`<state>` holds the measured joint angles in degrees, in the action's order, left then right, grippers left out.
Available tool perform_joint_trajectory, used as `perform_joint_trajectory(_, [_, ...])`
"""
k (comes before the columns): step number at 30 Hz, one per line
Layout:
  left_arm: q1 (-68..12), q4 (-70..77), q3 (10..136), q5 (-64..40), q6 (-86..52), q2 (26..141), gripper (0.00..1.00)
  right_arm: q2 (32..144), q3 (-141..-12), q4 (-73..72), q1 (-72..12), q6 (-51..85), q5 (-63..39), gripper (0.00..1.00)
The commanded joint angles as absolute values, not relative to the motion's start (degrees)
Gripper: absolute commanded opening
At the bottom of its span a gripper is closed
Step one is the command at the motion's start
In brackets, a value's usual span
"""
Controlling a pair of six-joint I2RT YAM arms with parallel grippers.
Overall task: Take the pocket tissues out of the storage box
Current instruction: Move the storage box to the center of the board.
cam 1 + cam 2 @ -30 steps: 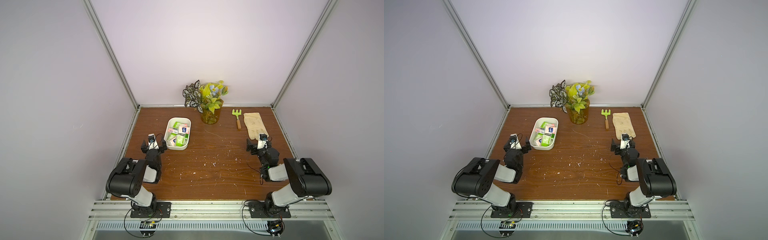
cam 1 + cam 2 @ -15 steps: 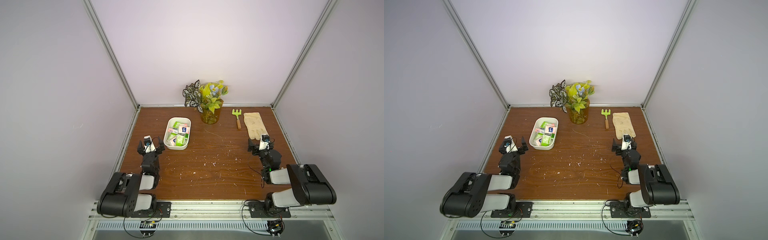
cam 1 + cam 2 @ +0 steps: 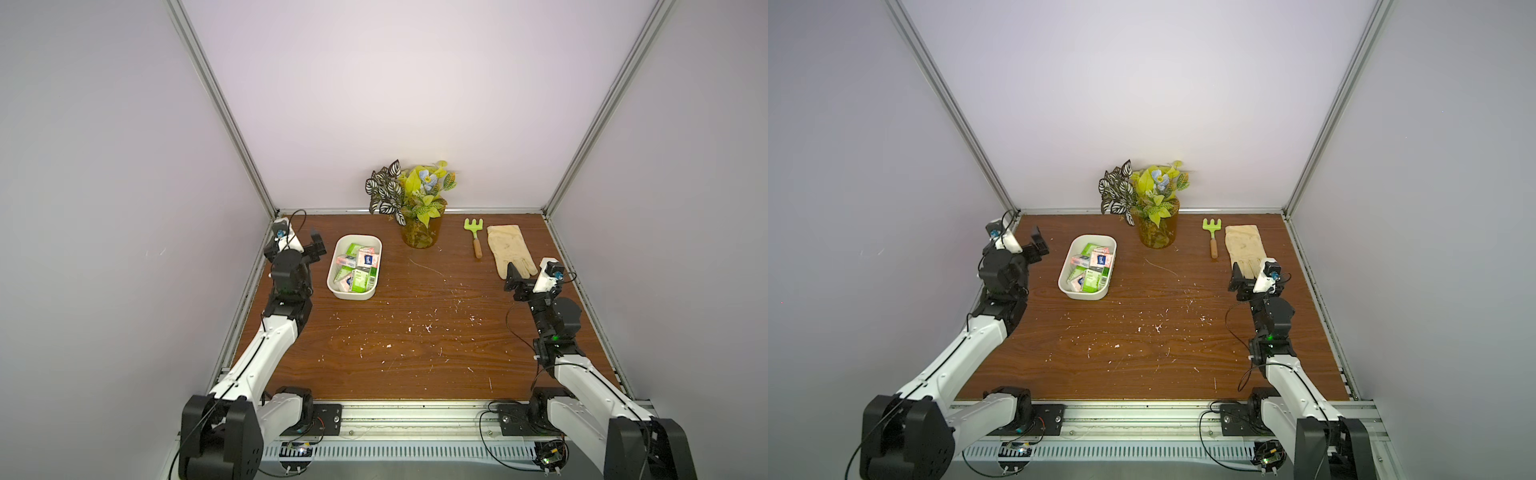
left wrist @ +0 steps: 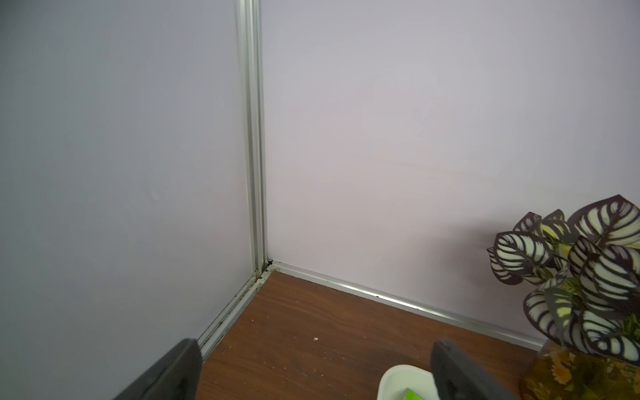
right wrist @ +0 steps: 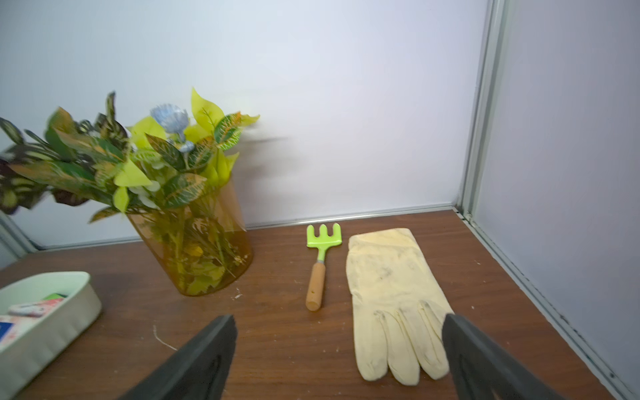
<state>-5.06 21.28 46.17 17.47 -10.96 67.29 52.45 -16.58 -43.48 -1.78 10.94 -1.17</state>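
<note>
Left arm (image 3: 270,345) reaches forward along the left edge of the table (image 3: 415,332), forearm low and wrist raised. The left gripper (image 3: 293,245) hangs above the wood just beside the box (image 3: 353,294), near the back left corner. Its jaws stand fully apart with nothing between them; the left wrist view shows mostly wall, with some table and the box's rim below. Right arm (image 3: 582,374) reaches forward along the right edge, wrist lifted. The right gripper (image 3: 534,278) is poised over the fingertip end of the glove (image 3: 508,249), clear of it, jaws likewise wide and empty. The tissue packets (image 3: 357,266), green and pink, lie heaped inside the box. The box sits between the left gripper and the vase of leaves (image 3: 419,232). A small rake (image 3: 475,237) lies beside the glove.
</note>
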Motion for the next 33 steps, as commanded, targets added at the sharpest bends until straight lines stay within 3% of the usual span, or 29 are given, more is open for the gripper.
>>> perform_joint_trajectory(1, [-4.4, -2.0, 55.3, 12.1, -13.8, 75.5, 0.99, 49.9, -21.7, -30.8, -2.4, 17.0, -5.8, 0.99])
perform_joint_trajectory(8, [-4.4, -21.9, 77.3, 5.3, -11.9, 95.4, 0.99, 50.6, -30.1, -15.8, -2.7, 20.0, -10.9, 0.99])
perform_joint_trajectory(14, [-4.3, -27.9, 83.3, 2.4, -10.8, 103.2, 1.0, 51.3, -33.1, -11.8, -2.9, 20.9, -12.1, 0.99])
perform_joint_trajectory(19, [-4.1, -31.1, 83.7, 1.9, -9.6, 105.9, 0.86, 50.4, -32.6, -12.2, -3.0, 21.0, -10.4, 0.99])
perform_joint_trajectory(29, [-3.3, -32.3, 83.7, 0.2, -8.4, 109.8, 0.43, 50.7, -32.1, -12.6, -3.1, 21.6, -9.6, 0.99])
perform_joint_trajectory(33, [-2.8, -32.3, 83.8, 0.0, -8.4, 110.7, 0.36, 50.4, -32.2, -12.4, -3.1, 21.5, -9.5, 0.99])
